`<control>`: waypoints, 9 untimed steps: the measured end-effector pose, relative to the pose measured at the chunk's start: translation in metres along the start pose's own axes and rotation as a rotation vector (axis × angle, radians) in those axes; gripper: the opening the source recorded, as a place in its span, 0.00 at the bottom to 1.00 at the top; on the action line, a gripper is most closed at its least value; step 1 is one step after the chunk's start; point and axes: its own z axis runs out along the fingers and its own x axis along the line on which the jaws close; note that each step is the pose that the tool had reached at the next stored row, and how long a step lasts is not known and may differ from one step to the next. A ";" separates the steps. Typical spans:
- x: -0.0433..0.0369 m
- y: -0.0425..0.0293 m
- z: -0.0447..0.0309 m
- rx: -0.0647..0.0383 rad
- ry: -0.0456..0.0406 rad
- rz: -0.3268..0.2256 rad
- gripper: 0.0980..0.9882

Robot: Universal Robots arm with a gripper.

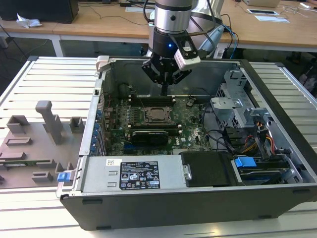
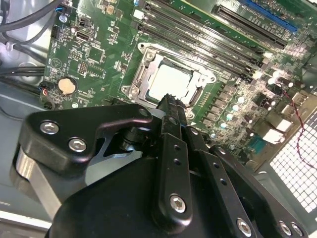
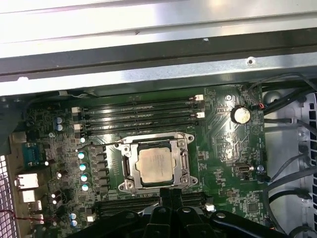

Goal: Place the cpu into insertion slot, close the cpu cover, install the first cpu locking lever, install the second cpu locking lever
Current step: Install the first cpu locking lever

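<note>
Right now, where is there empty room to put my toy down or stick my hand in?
Bare table slats lie behind the grey fixture, toward the far edge, and in a strip before the case. Inside the case it is crowded: the gripper hangs over the motherboard, and cables fill the exterior view's right.

Your arm's wrist is a silver-grey cylinder, with a black collar below it that carries a small blue light. A white camera block sits at its side. The end effector is matt black, with tapering linkage bars. In the second wrist view, you can see silver hex-socket screws studding them.
</note>
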 end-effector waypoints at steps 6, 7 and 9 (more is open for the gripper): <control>0.0001 -0.0001 -0.0002 -0.002 -0.0021 -0.048 0.01; 0.0001 -0.0001 -0.0001 -0.005 -0.0023 -0.054 0.01; 0.0000 0.0000 0.0000 -0.034 -0.0015 -0.077 0.01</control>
